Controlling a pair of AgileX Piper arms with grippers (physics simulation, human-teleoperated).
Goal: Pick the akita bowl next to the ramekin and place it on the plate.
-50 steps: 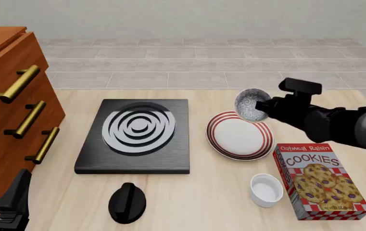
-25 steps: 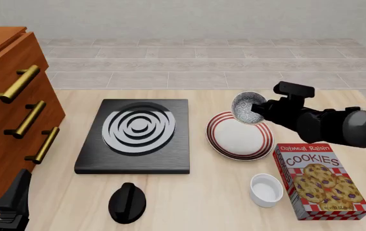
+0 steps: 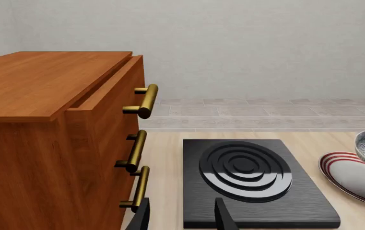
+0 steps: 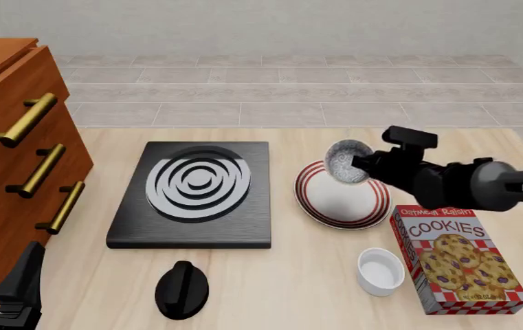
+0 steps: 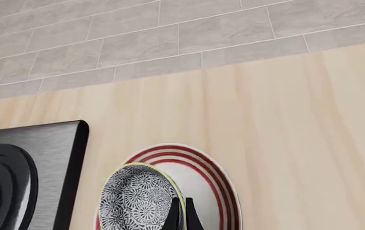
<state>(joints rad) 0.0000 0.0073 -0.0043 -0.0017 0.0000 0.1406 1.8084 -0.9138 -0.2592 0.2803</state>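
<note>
Right gripper (image 4: 360, 163) reaches in from 3 o'clock in the front view and pinches the rim of the bowl (image 4: 345, 162), its two thin black fingers (image 5: 181, 218) pressed on either side of the bowl's wall. That bowl is tilted, speckled inside turned toward 9 o'clock, and hangs over the far, 1 o'clock part of the plate (image 4: 335, 203); whether its lower edge touches the plate cannot be told. In the right wrist view the bowl (image 5: 137, 199) sits over the red-ringed plate (image 5: 214, 182), with the stove (image 5: 22, 167) just beside it.

At 9 o'clock of the plate lies the black stove (image 4: 192, 192) with white rings, close but apart. At 5 o'clock of the plate stands the cookie box (image 4: 458, 258), its near corner just beside the plate's rim. At 6 o'clock of the plate, next to the box, sits the ramekin (image 4: 381, 271). A black knob (image 4: 182, 289) lies at 6 o'clock of the stove, near the table's front edge. A wooden cabinet (image 4: 14, 165) with brass handles fills the 9 o'clock side.

Left gripper (image 3: 181, 215) hovers low beside the cabinet (image 3: 48, 134), its fingers spread with nothing between them, facing the stove (image 3: 253, 177).
</note>
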